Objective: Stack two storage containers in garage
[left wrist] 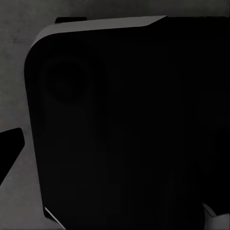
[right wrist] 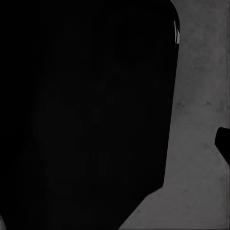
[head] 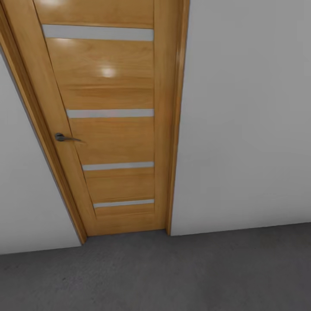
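Note:
I am in the garage, facing its orange wooden door [head: 108, 129], which has four frosted strips and stands closed. The speckled dark grey concrete floor [head: 172, 276] runs along the foot of the wall. The two storage containers are out of view. In the left wrist view a black fingertip [left wrist: 9, 143] pokes in at the edge over the floor [left wrist: 19, 191]. In the right wrist view a black fingertip [right wrist: 224, 143] shows the same way over the floor [right wrist: 201, 96]. Neither view shows how the jaws stand.
Plain white walls [head: 250, 129] flank the door, which has a dark lever handle [head: 60, 137]. A large dark rounded part of the robot's body [left wrist: 124, 124] blocks much of the left wrist view, and a similar dark bulk [right wrist: 86, 115] blocks the right.

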### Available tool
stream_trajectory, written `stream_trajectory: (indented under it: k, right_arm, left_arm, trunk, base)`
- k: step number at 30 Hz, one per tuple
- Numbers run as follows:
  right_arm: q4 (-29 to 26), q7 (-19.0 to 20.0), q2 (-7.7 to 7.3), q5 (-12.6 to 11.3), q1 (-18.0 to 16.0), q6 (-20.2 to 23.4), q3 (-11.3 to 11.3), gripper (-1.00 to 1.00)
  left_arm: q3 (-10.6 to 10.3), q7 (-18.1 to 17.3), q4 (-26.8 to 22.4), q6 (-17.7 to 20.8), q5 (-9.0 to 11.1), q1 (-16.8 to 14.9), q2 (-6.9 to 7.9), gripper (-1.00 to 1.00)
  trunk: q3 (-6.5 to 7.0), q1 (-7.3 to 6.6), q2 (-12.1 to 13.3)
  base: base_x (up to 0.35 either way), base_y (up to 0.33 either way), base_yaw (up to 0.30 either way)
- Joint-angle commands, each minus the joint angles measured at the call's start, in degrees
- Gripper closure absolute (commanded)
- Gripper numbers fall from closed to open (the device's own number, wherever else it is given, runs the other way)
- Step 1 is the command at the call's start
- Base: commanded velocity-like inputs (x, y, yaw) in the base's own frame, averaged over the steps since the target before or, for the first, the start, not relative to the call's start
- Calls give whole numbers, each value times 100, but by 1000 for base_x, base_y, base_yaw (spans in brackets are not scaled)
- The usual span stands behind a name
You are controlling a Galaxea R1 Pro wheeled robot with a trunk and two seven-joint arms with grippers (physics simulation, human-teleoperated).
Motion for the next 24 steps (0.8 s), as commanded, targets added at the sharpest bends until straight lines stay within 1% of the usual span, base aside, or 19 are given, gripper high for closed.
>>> stream_trajectory:
  k: [1,6,9,20,24]
  right_arm:
    - [-2,-5,1,-1,-1,0,2,-100]
    - [0,-3,-2,-1,-1,3,2,-100]
    - [4,13,-7,23,-1,2,18,-100]
    - [7,37,-17,62,-1,-34,48,-100]
    - [7,50,-15,66,-1,-37,52,-100]
  left_arm:
    - [0,-3,6,-21,-5,-4,0,-100]
    - [0,-3,6,-23,-2,-4,0,-100]
    - [0,-3,6,-23,-1,-4,0,-100]
    - [0,-3,6,-24,-4,-4,0,-100]
    - [0,-3,6,-24,-3,-4,0,-100]
  trunk:
    - [-11,2,-2]
    - [-40,2,-2]
    - [-49,2,-2]
    - [-56,2,-2]
    - [-56,2,-2]
  base:
    - [276,-244,183]
    - [276,-243,183]
    - [276,-241,97]
    - [275,-238,19]
    - [277,-122,1]
